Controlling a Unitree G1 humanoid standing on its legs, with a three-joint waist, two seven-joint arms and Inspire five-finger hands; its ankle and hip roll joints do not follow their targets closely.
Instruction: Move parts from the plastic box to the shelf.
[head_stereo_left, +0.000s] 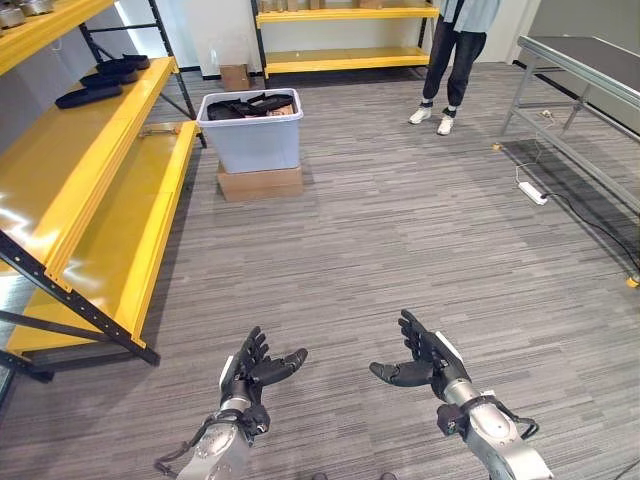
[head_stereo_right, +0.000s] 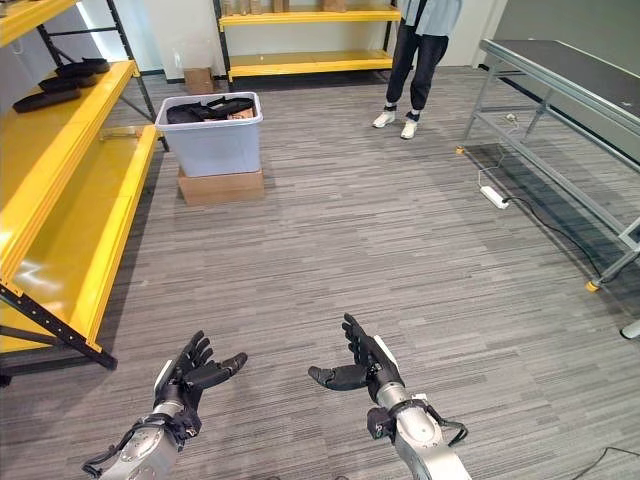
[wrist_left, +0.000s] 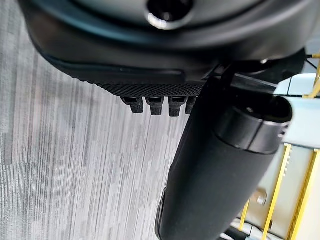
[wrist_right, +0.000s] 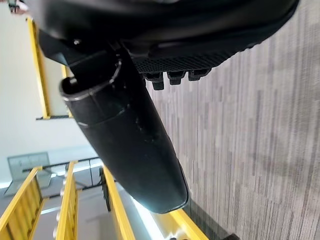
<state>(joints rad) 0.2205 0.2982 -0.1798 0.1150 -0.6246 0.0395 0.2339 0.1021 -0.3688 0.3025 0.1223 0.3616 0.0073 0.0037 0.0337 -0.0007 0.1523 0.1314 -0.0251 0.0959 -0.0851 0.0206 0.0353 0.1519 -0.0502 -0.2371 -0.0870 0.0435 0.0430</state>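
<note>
Left eye view: our two hands hang low over the grey striped floor (head_stereo_left: 400, 230), well short of the plastic box (head_stereo_left: 252, 140) that anchors this scene. Our left hand (head_stereo_left: 250, 372) is raised palm inward with its fingers straight and spread and the thumb angled toward the other hand; it holds nothing. Our right hand (head_stereo_left: 425, 360) mirrors it, fingers extended and loose, thumb pointing back toward the left hand, likewise empty. Both wrist views agree, each showing a straight thumb and a row of uncurled fingertips above bare flooring.

The box, pale blue-grey and open-topped, stands on a flat cardboard carton (head_stereo_left: 260, 183) far ahead of our hands. Black parts (head_stereo_left: 250, 104) are heaped inside it, reaching its rim; the long pieces on top lie roughly across the box, side to side, though we cannot make out their shapes.

To the left of the box runs the yellow shelf (head_stereo_left: 90, 190), its tiers stretching from beside the box toward us. More black parts (head_stereo_left: 105, 78) lie in a row on its middle tier, left of the box, each long and flat. Beyond the box and to its right stands a person (head_stereo_left: 455, 60) in dark trousers and white shoes. Further right of the box is a grey metal table (head_stereo_left: 590, 70), with a white power strip (head_stereo_left: 532, 192) on the floor beside it.
</note>
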